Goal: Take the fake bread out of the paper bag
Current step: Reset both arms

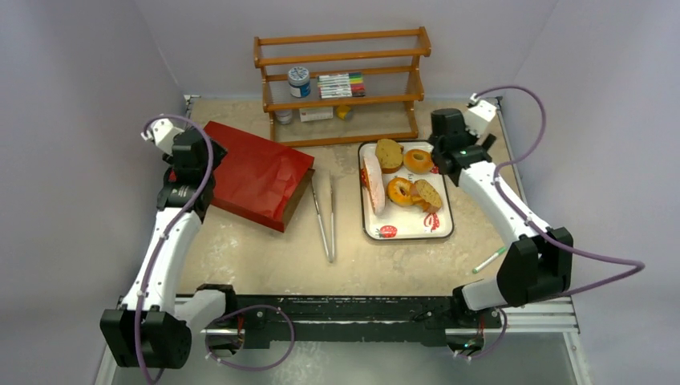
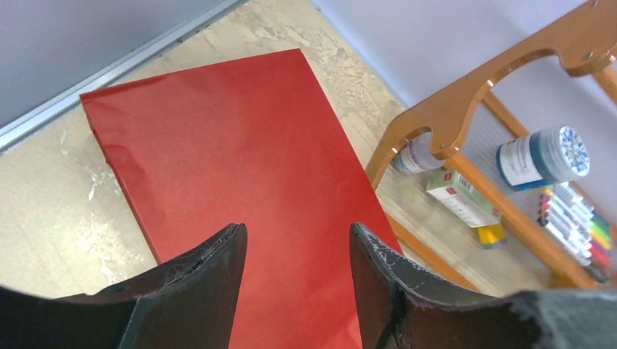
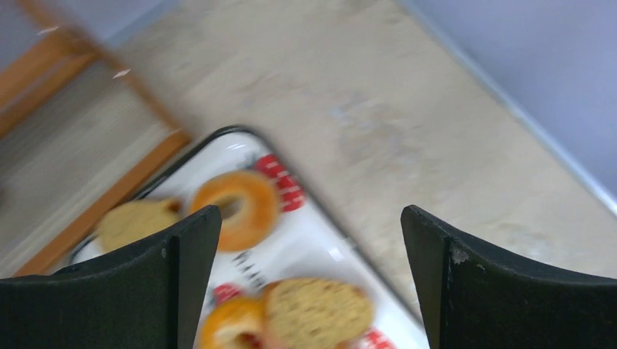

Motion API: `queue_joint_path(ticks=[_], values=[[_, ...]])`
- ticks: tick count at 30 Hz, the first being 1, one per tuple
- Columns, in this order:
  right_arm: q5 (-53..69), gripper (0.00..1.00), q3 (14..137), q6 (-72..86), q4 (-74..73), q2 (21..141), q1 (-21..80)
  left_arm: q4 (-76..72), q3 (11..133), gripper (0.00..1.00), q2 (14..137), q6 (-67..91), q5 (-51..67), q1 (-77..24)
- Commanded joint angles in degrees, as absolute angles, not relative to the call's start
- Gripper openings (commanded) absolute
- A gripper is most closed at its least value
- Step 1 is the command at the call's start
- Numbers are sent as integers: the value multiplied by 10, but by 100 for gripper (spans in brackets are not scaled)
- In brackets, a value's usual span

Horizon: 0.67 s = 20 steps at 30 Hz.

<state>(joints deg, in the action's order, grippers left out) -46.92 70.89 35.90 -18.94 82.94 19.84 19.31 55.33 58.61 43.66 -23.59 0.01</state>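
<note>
The red paper bag [image 1: 258,172] lies flat on the left of the table, its brown mouth edge [image 1: 298,200] facing the tray; its inside is hidden. My left gripper [image 1: 191,178] hovers over the bag's left end. In the left wrist view it is open [image 2: 297,229], with only red paper [image 2: 240,145] below. Several fake bread pieces lie on the white tray [image 1: 405,220]: two bagels, two slices, a pink frosted pastry. My right gripper [image 1: 451,164] is wide open [image 3: 311,214] and empty above the tray [image 3: 313,247], over a slice [image 3: 320,311] and a bagel [image 3: 234,207].
Metal tongs [image 1: 325,212] lie between bag and tray. A wooden rack [image 1: 341,84] with jars and markers stands at the back, close to bag and tray. A green pen [image 1: 489,261] lies near the right arm's base. Walls enclose the table on three sides.
</note>
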Motion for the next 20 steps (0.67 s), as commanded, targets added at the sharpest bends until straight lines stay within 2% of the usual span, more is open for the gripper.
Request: queue_joint_path(ticks=[1,6,17,20], values=[[-462,98,668,297,-140,795,121,118,568,53,620,361,-318,-56],[-430,100,651,293,-121,797,27,47,533,53,667,280,-437,-168],[-487,98,686,396,-206,808,15,0,478,53,666,275,-431,-177],[-496,100,695,419,-225,813,15,2,479,53,663,273,-430,-177]])
